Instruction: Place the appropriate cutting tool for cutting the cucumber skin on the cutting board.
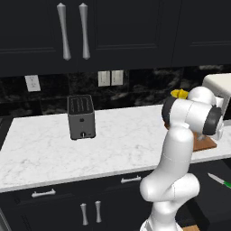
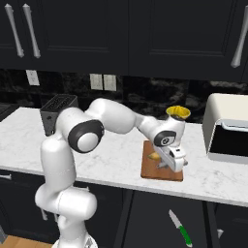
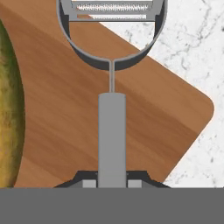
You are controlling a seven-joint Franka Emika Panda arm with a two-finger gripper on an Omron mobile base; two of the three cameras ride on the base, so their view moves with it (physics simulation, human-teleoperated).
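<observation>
My gripper (image 3: 112, 181) is shut on the grey handle of a peeler (image 3: 112, 127). Its round blade head points away from me, reaching past the edge of the reddish-brown cutting board (image 3: 65, 109) over the marble. The yellowish-green cucumber (image 3: 8, 109) lies on the board at the left edge of the hand view. In the right base view my gripper (image 2: 169, 162) hangs low over the cutting board (image 2: 150, 170), right beside the cucumber (image 2: 153, 156). I cannot tell whether the peeler touches the wood. A corner of the cutting board (image 1: 206, 143) shows behind my arm in the left base view.
A yellow-topped cup (image 2: 178, 113) stands behind the board. A white oven-like box (image 2: 226, 128) sits to the right. A dark toaster (image 1: 81, 116) stands far left on the marble counter (image 1: 113, 144). A green-handled knife (image 2: 180, 227) lies low in front of the cabinets.
</observation>
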